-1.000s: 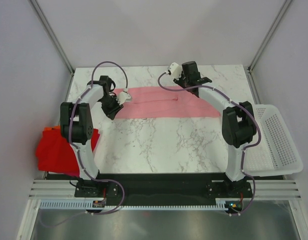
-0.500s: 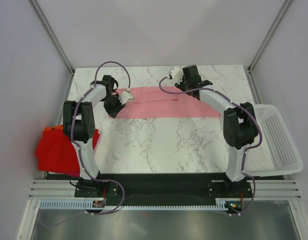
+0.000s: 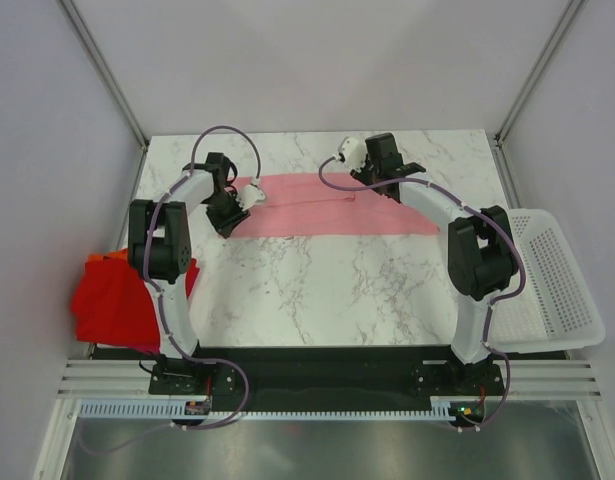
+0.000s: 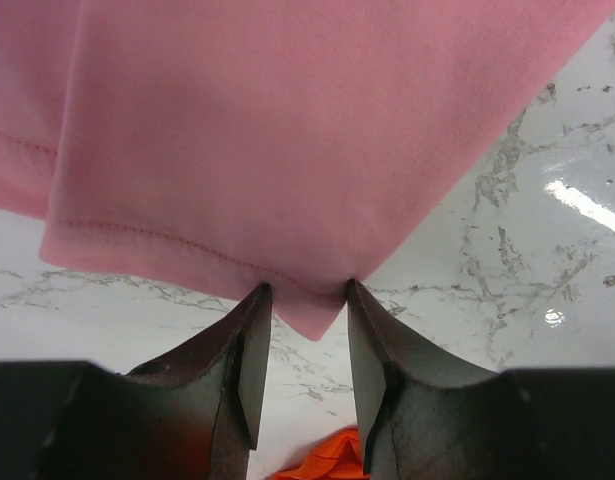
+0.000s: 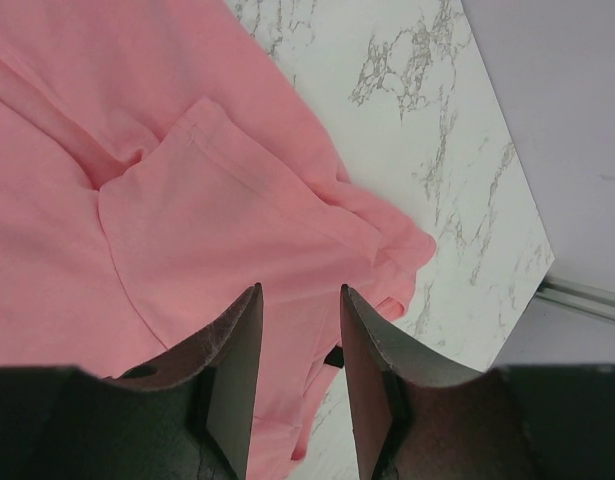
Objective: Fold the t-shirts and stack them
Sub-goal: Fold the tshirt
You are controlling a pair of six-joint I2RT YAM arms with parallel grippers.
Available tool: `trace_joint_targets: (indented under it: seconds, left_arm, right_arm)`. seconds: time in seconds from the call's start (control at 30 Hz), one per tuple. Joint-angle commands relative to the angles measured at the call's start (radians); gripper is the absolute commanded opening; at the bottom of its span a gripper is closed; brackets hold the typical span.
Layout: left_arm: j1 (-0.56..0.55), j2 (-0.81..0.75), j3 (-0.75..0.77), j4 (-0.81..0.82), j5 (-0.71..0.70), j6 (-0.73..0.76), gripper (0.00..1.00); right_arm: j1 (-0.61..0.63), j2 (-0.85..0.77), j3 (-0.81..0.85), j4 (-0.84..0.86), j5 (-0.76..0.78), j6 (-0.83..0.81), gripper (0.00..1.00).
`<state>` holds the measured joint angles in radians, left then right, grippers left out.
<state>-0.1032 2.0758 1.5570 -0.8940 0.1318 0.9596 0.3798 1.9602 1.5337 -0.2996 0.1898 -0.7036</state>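
Red shirt (image 3: 112, 305), orange shirt (image 3: 105, 260): well left of left fingers (image 4: 237, 360). Left fingers: released, tips straddling pink shirt (image 3: 317, 218) corner, which lies flat on table (image 3: 327, 290). Right fingers (image 5: 232, 350): released, spread over pink shirt's folded sleeve.

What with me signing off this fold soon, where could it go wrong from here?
The left end effector straddles only the corner tip of the pink t-shirt, so closing may miss it. The right end effector hangs over the folded-in sleeve and might pinch just that layer, skewing the fold.
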Motion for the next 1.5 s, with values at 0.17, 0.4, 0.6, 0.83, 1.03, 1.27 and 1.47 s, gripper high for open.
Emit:
trace_joint_targets:
  seconds: [0.17, 0.4, 0.6, 0.83, 1.03, 1.27, 1.47]
  left_arm:
    - [-0.032, 0.032, -0.051, 0.032, -0.006, -0.053, 0.17]
    - [-0.073, -0.1, -0.181, -0.065, -0.024, -0.082, 0.02]
    - [-0.147, -0.281, -0.351, -0.256, 0.012, -0.108, 0.02]
    - [-0.274, -0.414, -0.396, -0.419, 0.057, -0.205, 0.03]
    - [-0.406, -0.418, -0.393, -0.508, 0.097, -0.229, 0.03]
    - [-0.59, -0.347, -0.387, -0.493, 0.281, -0.266, 0.05]
    - [-0.788, -0.194, -0.29, -0.43, 0.425, -0.291, 0.22]
  right_arm:
    - [0.002, -0.041, -0.017, 0.011, 0.028, 0.003, 0.45]
    - [-0.062, 0.02, -0.005, -0.1, -0.001, 0.064, 0.43]
    - [-0.101, 0.15, 0.121, -0.222, -0.02, 0.115, 0.41]
    - [-0.104, 0.242, 0.172, -0.28, -0.05, 0.128, 0.4]
    - [-0.102, 0.423, 0.36, -0.326, -0.061, 0.16, 0.38]
    - [-0.065, 0.722, 0.753, -0.372, -0.056, 0.124, 0.39]
    - [-0.015, 0.818, 0.882, -0.118, -0.02, 0.043, 0.48]
